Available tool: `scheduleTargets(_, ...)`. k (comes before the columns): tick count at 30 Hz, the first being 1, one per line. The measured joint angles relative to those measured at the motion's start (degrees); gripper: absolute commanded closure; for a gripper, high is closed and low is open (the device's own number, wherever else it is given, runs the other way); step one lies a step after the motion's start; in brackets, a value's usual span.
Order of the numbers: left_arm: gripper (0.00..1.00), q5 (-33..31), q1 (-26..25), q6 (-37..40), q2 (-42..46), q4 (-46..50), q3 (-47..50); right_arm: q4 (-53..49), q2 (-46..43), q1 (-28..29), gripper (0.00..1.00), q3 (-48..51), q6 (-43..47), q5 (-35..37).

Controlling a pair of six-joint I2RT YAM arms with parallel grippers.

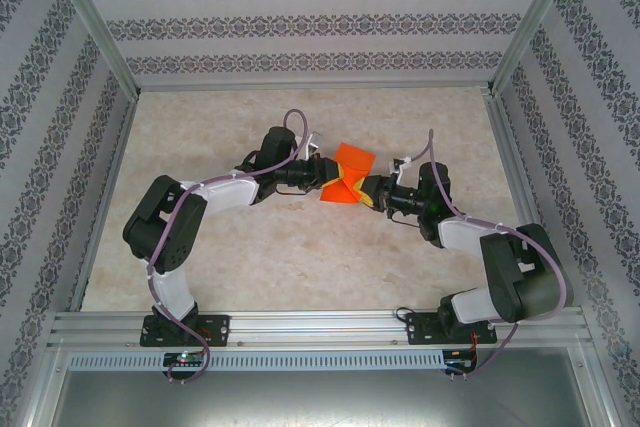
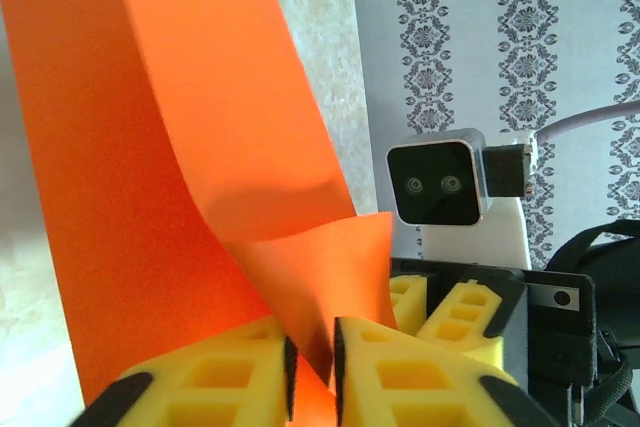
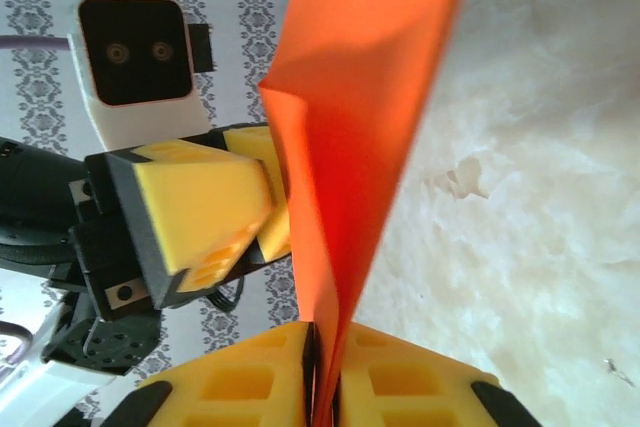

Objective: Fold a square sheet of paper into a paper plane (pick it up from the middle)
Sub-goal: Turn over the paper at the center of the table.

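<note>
The square sheet of paper is bright orange-red, partly folded and held up above the table's middle between both grippers. My left gripper reaches it from the left. In the left wrist view the left gripper has its jaws slightly parted, and a fold of the paper hangs loosely in the gap. My right gripper comes in from the right. In the right wrist view the right gripper is shut on the doubled lower edge of the paper. The two grippers nearly touch.
The beige marbled tabletop lies under the paper. Patterned walls and an aluminium frame enclose it on three sides. Each wrist view shows the other arm's white camera and yellow fingers very close by.
</note>
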State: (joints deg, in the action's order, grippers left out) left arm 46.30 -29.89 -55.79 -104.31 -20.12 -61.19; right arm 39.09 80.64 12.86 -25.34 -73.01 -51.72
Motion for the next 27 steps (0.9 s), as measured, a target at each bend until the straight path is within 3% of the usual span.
scheduleTargets(6, 0.49, 0.0, 0.6, 2.3, 1.9, 2.7, 0.0, -13.3, -3.2, 0.0, 0.97, -2.2, 7.9, 0.6)
scheduleTargets(11, 0.4, -0.6, 2.1, 6.8, 5.5, 9.4, -0.1, -37.2, -7.4, 0.1, 1.0, -10.9, 23.8, 7.6)
scheduleTargets(15, 0.38, -1.1, 3.6, 10.3, 8.6, 14.8, -0.2, -57.5, -9.1, 2.9, 1.0, -20.8, 36.2, 21.5)
scheduleTargets(18, 0.38, -1.2, 4.9, 12.0, 10.3, 17.4, -0.2, -70.8, -8.7, 8.2, 1.0, -28.4, 43.6, 35.6)
scheduleTargets(23, 0.36, -2.0, 6.7, 13.9, 14.3, 21.7, 0.4, -86.5, -3.3, 16.2, 1.0, -36.9, 49.7, 57.6)
scheduleTargets(27, 0.36, -3.0, 9.1, 15.0, 18.6, 25.0, 2.5, -95.3, 5.5, 21.5, 0.99, -42.3, 51.0, 70.5)
